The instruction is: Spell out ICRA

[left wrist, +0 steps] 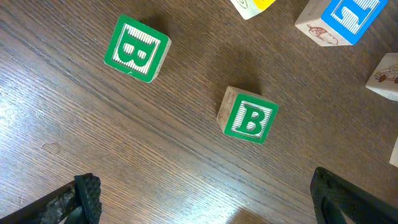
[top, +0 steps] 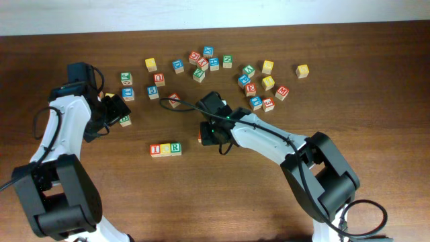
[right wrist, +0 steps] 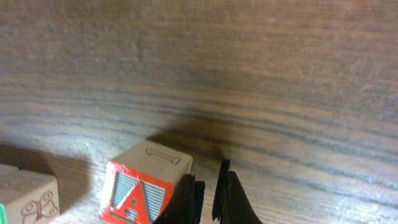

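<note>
Our right gripper [right wrist: 208,186], fingers shut empty, sits just beside the small wooden red-A cube [right wrist: 134,196]; the wooden I-C-R row [top: 165,149] lies near it. Our left gripper [left wrist: 205,196] gapes wide, well away.

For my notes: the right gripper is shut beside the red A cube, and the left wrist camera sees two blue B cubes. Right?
No: in the left wrist view both B cubes are green, not blue. The rest holds.
</note>
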Controlling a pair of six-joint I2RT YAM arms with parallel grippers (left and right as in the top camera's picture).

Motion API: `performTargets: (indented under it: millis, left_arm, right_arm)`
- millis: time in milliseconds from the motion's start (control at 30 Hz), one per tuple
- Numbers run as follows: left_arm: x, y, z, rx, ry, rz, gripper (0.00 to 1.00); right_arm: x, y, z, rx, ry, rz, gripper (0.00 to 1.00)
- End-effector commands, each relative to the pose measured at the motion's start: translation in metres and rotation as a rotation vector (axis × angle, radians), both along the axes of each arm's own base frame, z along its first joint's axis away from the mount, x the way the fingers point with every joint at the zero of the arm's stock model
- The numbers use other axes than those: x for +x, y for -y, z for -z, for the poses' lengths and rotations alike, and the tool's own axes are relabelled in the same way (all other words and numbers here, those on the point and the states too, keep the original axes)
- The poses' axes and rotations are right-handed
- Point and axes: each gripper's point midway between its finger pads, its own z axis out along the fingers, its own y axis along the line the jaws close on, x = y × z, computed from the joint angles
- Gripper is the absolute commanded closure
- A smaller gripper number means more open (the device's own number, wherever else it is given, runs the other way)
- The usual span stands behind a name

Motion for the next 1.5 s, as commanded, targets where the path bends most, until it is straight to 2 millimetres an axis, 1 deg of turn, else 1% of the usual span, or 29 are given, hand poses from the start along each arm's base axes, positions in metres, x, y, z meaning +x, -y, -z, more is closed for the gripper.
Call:
performTargets:
  millis: [0, 100, 167, 233, 267, 333, 400, 500, 600, 667, 833, 1000, 1100, 1333, 1467]
  left_arm:
    - [0.002, 0.000, -0.001, 0.002, 0.004, 0.008, 0.01]
    - [0.002, 0.000, -0.001, 0.002, 0.004, 0.008, 0.01]
    - [0.002, 0.000, -0.001, 0.002, 0.004, 0.008, 0.01]
    - [0.002, 0.000, -0.001, 0.002, 0.004, 0.008, 0.01]
    - [0.002, 0.000, -0.001, 0.002, 0.004, 0.008, 0.01]
    - [0.002, 0.000, -0.001, 0.002, 0.004, 0.008, 0.01]
    - [0.002, 0.000, -0.001, 0.002, 0.004, 0.008, 0.01]
    - [0.002, 0.000, -0.001, 0.002, 0.004, 0.008, 0.01]
    - [0.002, 0.000, -0.001, 0.002, 0.004, 0.008, 0.01]
    - [0.002, 0.000, -0.001, 0.002, 0.004, 0.008, 0.01]
    - [0.002, 0.000, -0.001, 0.002, 0.004, 0.008, 0.01]
    - [0.002, 0.000, -0.001, 0.002, 0.004, 0.008, 0.01]
    - [0.002, 0.000, -0.001, 0.002, 0.004, 0.008, 0.01]
    - [0.002, 0.000, -0.001, 0.002, 0.004, 0.008, 0.01]
    - [0.002, 0.000, -0.001, 0.002, 0.004, 0.008, 0.01]
  right_arm:
    - [0.002, 0.002, 0.004, -0.018, 0.018, 0.013, 0.96]
    - [0.006, 0.008, 0.004, -0.048, 0.039, 0.029, 0.95]
    - [0.018, 0.022, 0.003, -0.120, 0.103, 0.069, 0.96]
    - [0.027, 0.028, -0.001, -0.152, 0.153, 0.093, 0.95]
    - [0.031, 0.026, -0.002, -0.147, 0.170, 0.097, 0.95]
    - [0.039, 0.016, -0.003, -0.107, 0.201, 0.082, 0.96]
    - [0.044, 0.005, 0.001, -0.064, 0.212, 0.070, 0.96]
    - [0.047, -0.007, 0.014, -0.015, 0.206, 0.052, 0.95]
    - [0.044, -0.009, 0.025, -0.011, 0.181, 0.040, 0.96]
    - [0.040, -0.014, 0.026, 0.013, 0.160, 0.025, 0.95]
    - [0.017, -0.036, 0.027, 0.120, 0.061, -0.098, 0.96]
    - [0.010, -0.031, 0.032, 0.098, 0.026, -0.098, 0.96]
    - [0.010, -0.029, 0.032, 0.091, 0.021, -0.096, 0.96]
    - [0.011, -0.030, 0.018, 0.094, 0.024, -0.096, 0.96]
    - [0.006, -0.030, 0.018, 0.094, 0.005, -0.101, 0.96]
